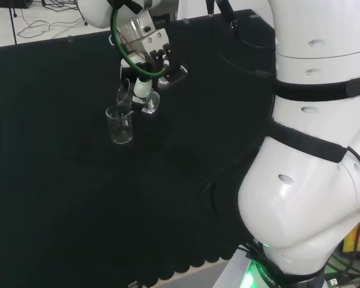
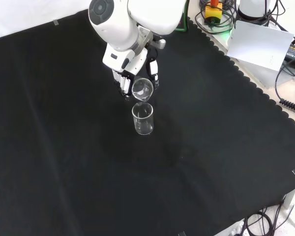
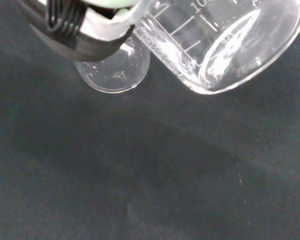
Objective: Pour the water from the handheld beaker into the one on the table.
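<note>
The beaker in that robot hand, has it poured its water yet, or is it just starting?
Done: the robot hand holds the held beaker, tipped with its mouth above the table beaker. In hand: the pour itself. Whether water has moved I cannot tell. Left: finish emptying it.

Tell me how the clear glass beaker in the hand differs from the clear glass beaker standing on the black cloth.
The clear glass beaker in the hand is tilted, mouth tipped toward the other; the clear glass beaker on the black cloth stands upright. The first is off the cloth, gripped by the black and white hand; the second rests on the cloth, untouched. Both are transparent cylinders of similar size.
</note>
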Controlling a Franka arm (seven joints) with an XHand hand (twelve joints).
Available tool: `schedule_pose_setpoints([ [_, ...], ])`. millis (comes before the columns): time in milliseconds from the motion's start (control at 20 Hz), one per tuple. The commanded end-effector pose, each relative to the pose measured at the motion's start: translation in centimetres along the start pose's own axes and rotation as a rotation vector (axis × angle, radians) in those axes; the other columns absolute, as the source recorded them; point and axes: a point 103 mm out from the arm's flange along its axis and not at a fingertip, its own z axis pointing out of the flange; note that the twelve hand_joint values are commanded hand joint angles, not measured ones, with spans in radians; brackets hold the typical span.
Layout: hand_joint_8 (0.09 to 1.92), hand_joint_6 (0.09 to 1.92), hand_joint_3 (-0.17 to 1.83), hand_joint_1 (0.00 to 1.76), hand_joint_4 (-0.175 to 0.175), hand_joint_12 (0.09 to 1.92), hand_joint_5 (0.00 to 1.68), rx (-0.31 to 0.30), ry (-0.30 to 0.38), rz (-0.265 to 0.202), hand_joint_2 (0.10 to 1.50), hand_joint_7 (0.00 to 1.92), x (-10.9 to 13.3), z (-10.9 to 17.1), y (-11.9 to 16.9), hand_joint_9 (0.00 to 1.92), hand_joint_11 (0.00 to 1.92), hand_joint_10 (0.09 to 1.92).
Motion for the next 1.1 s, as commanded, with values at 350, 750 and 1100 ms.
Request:
schedule_pose_setpoints([
  [350, 0.75, 0.83, -0.17, 1.28, -0.109, 0.81, 1.06, 0.054, -0.063, 0.039, 1.11, 1.27, 0.22, -0.36, 0.14, 1.35, 1.11, 1.00],
  [750, 0.75, 0.83, -0.17, 1.28, -0.108, 0.81, 1.06, 0.076, -0.101, 0.060, 1.11, 1.27, 0.18, -0.29, -0.07, 1.35, 1.11, 1.00],
  [1100, 0.75, 0.83, -0.17, 1.28, -0.107, 0.81, 1.06, 0.089, -0.135, 0.067, 1.11, 1.26, 0.77, -0.88, -0.19, 1.35, 1.11, 1.00],
])
